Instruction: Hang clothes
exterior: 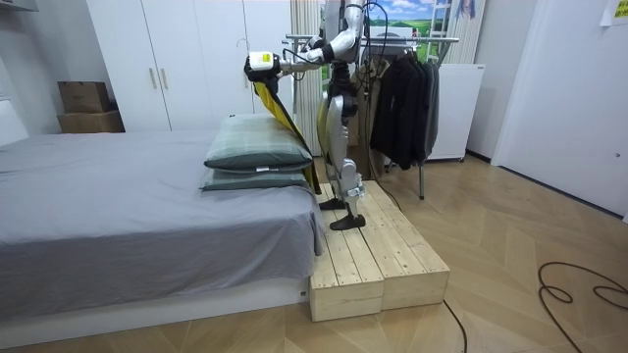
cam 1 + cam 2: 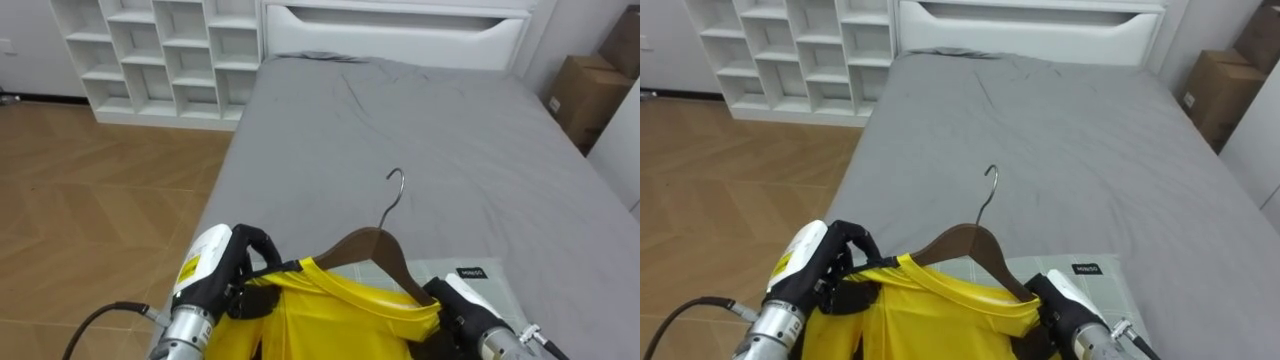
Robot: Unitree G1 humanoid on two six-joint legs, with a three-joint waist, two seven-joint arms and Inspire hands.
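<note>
Grey bed (image 2: 420, 140) stretches away below the robot's head toward a white headboard, with a white shelf unit (image 2: 160, 50) at 10 o'clock and cardboard boxes (image 2: 580, 90) at 2 o'clock. By the room view the robot stands on a wooden platform (image 1: 383, 260) beside the bed's pillows (image 1: 257, 147), facing the bed, with the clothes rack (image 1: 412, 39) and its dark clothes (image 1: 402, 98) behind its back. The yellow garment (image 2: 340, 315) is already threaded onto the wooden hanger (image 2: 375, 250) and held up in the air above the pillows, so the dressing of the hanger looks done. What is left, as I judge it, is to turn round to the rack and set the metal hook (image 2: 397, 185) over its rail. The hook stands free at 12 o'clock of the hanger. The left hand (image 2: 235, 265), at 8 o'clock of the hanger, has its fingers curled tight round the garment's shoulder. The right hand (image 2: 455, 305), at 4 o'clock, appears to pinch the other shoulder at the hanger's end. Both arms are raised forward at about equal height, keeping the hanger roughly level.
</note>
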